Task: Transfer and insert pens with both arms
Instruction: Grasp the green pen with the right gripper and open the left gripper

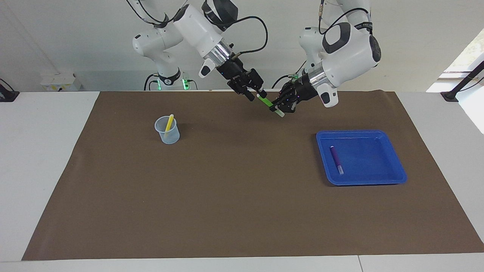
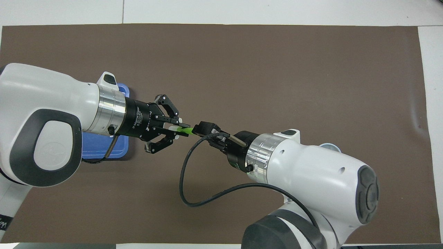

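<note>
The green pen [image 1: 267, 102] [image 2: 188, 130] hangs slantwise in the air over the brown mat, near the robots' edge. My left gripper [image 1: 279, 107] [image 2: 180, 129] is shut on its lower part, close to the whitish end. My right gripper [image 1: 257, 94] [image 2: 204, 131] has come up to the pen's upper end and is at it. The yellow pen [image 1: 169, 122] stands in a clear cup [image 1: 167, 135] [image 2: 328, 147] toward the right arm's end. The purple pen [image 1: 336, 159] lies in the blue tray [image 1: 363, 132] [image 2: 104, 152] toward the left arm's end.
A brown mat [image 1: 242, 196] covers most of the white table. In the overhead view both arms hide most of the tray and the cup.
</note>
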### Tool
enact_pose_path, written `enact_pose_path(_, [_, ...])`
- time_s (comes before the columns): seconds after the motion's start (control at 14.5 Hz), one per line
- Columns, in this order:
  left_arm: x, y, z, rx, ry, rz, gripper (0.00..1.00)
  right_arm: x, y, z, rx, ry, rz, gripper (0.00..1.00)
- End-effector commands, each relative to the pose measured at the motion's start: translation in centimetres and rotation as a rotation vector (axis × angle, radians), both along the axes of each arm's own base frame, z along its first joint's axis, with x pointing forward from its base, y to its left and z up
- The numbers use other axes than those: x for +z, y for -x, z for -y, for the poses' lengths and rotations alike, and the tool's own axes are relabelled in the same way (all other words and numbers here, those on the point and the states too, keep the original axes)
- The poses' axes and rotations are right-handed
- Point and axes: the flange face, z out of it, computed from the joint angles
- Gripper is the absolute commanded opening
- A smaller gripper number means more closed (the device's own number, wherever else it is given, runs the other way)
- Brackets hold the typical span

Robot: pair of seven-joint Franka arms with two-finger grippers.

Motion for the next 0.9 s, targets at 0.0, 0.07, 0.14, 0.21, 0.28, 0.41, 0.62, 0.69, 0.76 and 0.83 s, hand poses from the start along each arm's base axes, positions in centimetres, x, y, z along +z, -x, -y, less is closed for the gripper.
enact_pose_path(0.0, [0.16, 1.29, 0.55, 0.005, 0.015, 0.009, 0.0, 0.96, -1.25, 0.14, 0.024, 0.018, 0.03, 0.62])
enact_pose_path(0.07, [0.18, 1.24, 0.53, 0.009, 0.015, 0.012, 0.0, 1.11, -1.31, 0.09, 0.025, 0.017, 0.033, 0.58])
enact_pose_path(0.14, [0.19, 1.26, 0.6, 0.009, 0.015, 0.013, 0.0, 1.02, -1.33, -0.03, 0.026, 0.018, 0.032, 0.52])
enact_pose_path(0.21, [0.19, 1.26, 0.6, 0.009, 0.015, 0.013, 0.0, 1.02, -1.33, -0.03, 0.028, 0.02, 0.033, 0.46])
enact_pose_path(0.28, [0.19, 1.26, 0.6, 0.009, 0.015, 0.013, 0.0, 1.1, -1.34, -0.04, 0.028, 0.019, 0.035, 0.39])
enact_pose_path(0.41, [0.23, 1.21, 0.59, 0.014, 0.016, 0.015, 0.0, 1.1, -1.39, 0.03, 0.027, 0.019, 0.036, 0.36])
enact_pose_path(0.62, [0.24, 1.15, 0.51, 0.016, 0.017, 0.016, 0.0, 1.1, -1.39, 0.03, 0.028, 0.02, 0.037, 0.19])
enact_pose_path(0.69, [0.24, 1.15, 0.52, 0.017, 0.018, 0.015, 0.0, 1.01, -1.37, 0.03, 0.039, 0.025, 0.043, 0.1])
enact_pose_path(0.76, [0.28, 1.2, 0.63, 0.018, 0.024, 0.012, 0.0, 1.01, -1.34, 0.09, 0.055, 0.032, 0.05, 0.01])
enact_pose_path(0.83, [0.29, 1.18, 0.63, 0.019, 0.026, 0.013, 0.0, 0.91, -1.32, 0.11, 0.067, 0.037, 0.049, 0.0])
